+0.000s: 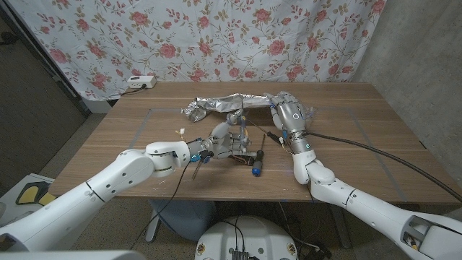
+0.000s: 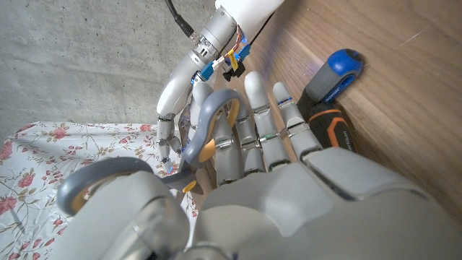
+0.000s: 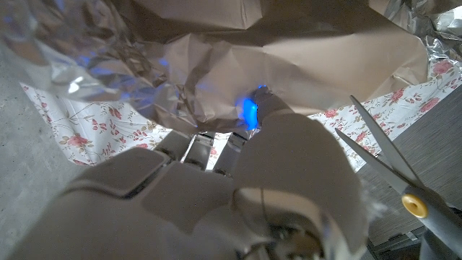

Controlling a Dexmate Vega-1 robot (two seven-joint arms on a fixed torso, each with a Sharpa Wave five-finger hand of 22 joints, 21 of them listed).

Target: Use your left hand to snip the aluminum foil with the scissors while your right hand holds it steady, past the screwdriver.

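Crumpled foil [image 1: 231,102], light, thin and easily torn, lies at twelve o'clock on the table [image 1: 375,155], gripped by the right hand [image 1: 283,108]; left hand [image 1: 220,141] holds scissors [image 1: 237,128] near the screwdriver [image 1: 258,160].

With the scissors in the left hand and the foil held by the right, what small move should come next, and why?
Probably ease the left hand forward so the scissors reach the foil. The right hand grips the foil, and the right wrist view shows the blades just short of the sheet. The screwdriver lies beside the left hand.
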